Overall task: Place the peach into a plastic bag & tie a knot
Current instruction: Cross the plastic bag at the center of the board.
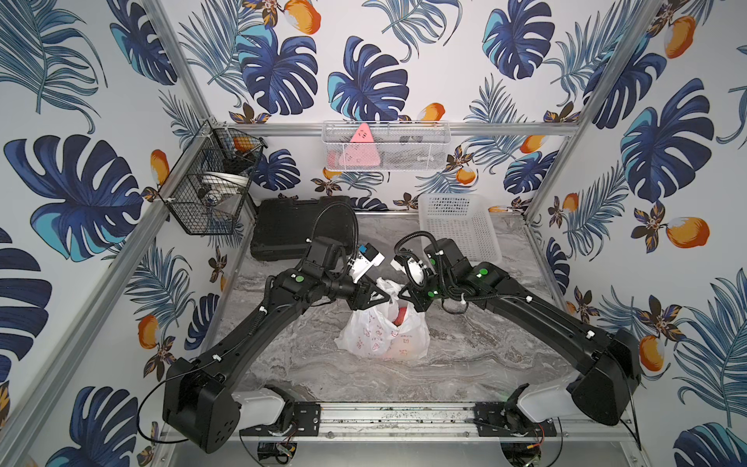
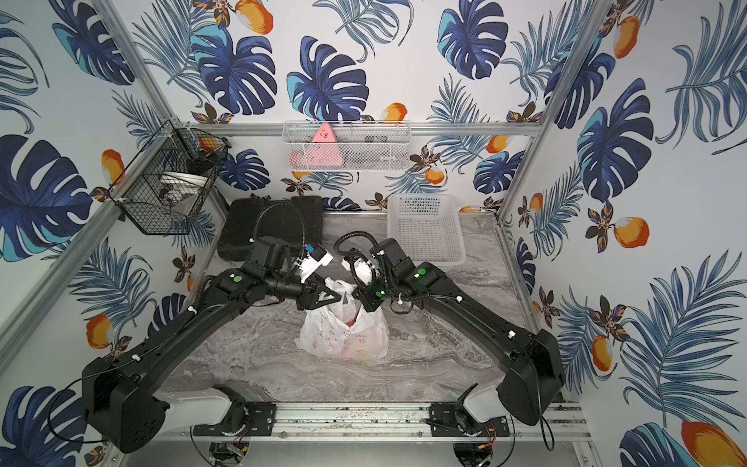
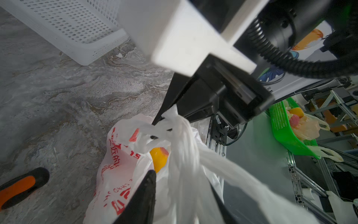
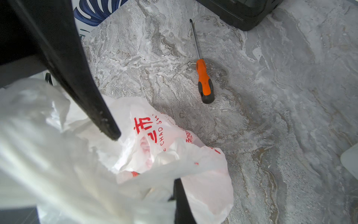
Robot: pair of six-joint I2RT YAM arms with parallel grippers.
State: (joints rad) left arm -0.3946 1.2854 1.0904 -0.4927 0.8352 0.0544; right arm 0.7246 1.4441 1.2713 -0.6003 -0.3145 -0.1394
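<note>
Clenched tight on one twisted white handle of the bag [image 1: 380, 339] with the right gripper [image 3: 162, 120], tips meeting on the plastic. Parted at the left gripper [image 1: 386, 299], with the other handle strand running loose between its fingers [image 3: 145, 197]; cannot tell whether either pad touches the plastic. Just off the right gripper's tips, both handles twisted together into a knot [image 3: 157, 132]; cannot tell how tight. Below the knot, through the gap at the bag's mouth, a glimpse of the peach [image 3: 159, 158], yellow-orange with a red blush, inside the bag. In both top views, seen only as a red patch through the thin plastic near the bag's top. Resting on the grey marbled tabletop [image 1: 485, 356], bag body slumped and crumpled, red printed marks on its sides, handles drawn up toward the two grippers meeting right above it. Just beside the bag but apart from it, on the side toward the black case [image 1: 283, 230]: a screwdriver [image 4: 205, 83] lying flat, orange-and-black handle nearest the bag, tip pointing away. Beyond the bag, away from the arm bases and toward the robot's right: a white perforated basket [image 1: 461, 230], well apart from the bag
</note>
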